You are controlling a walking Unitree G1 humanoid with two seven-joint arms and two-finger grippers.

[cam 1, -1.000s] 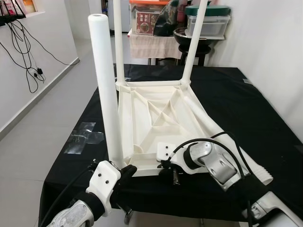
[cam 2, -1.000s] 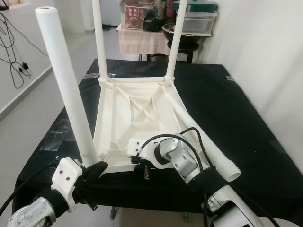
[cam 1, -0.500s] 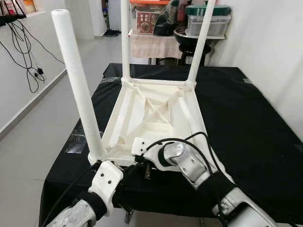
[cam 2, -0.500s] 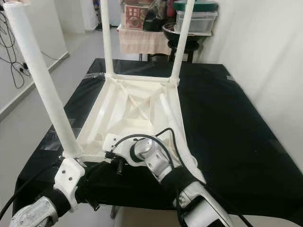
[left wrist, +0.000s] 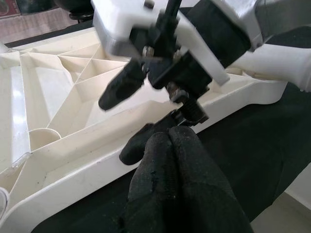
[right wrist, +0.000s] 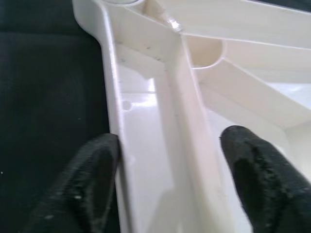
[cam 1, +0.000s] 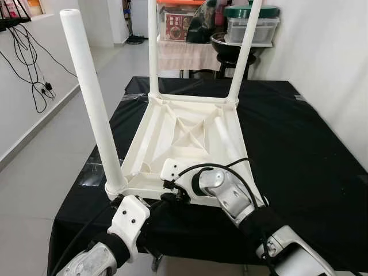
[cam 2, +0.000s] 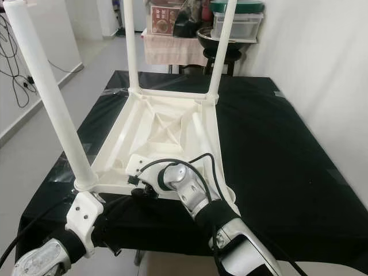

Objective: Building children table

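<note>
A white children's table (cam 1: 172, 129) lies upside down on the black cloth. Three legs stand screwed in: the near left leg (cam 1: 92, 98) and two far legs (cam 1: 153, 46) (cam 1: 244, 49). A fourth leg (cam 1: 224, 135) lies loose along its right side. My right gripper (right wrist: 170, 179) is open, its fingers (right wrist: 92, 184) astride the table's near rim (right wrist: 160, 121), one outside and one inside. My left gripper (left wrist: 170, 141) is shut with nothing in it, just below and in front of that rim, close under the right gripper (left wrist: 160, 63).
The black-covered worktable (cam 1: 299, 144) ends just in front of me, with clear tape (cam 1: 98, 169) on its left side. Behind it stand a stool with a bowl (cam 1: 230, 46) and plastic boxes (cam 1: 253, 26). Cables (cam 1: 31, 57) hang on the left wall.
The upturned table has swung round and now lies square to me, the near left leg further left. My right gripper has moved left and settled over the near rim.
</note>
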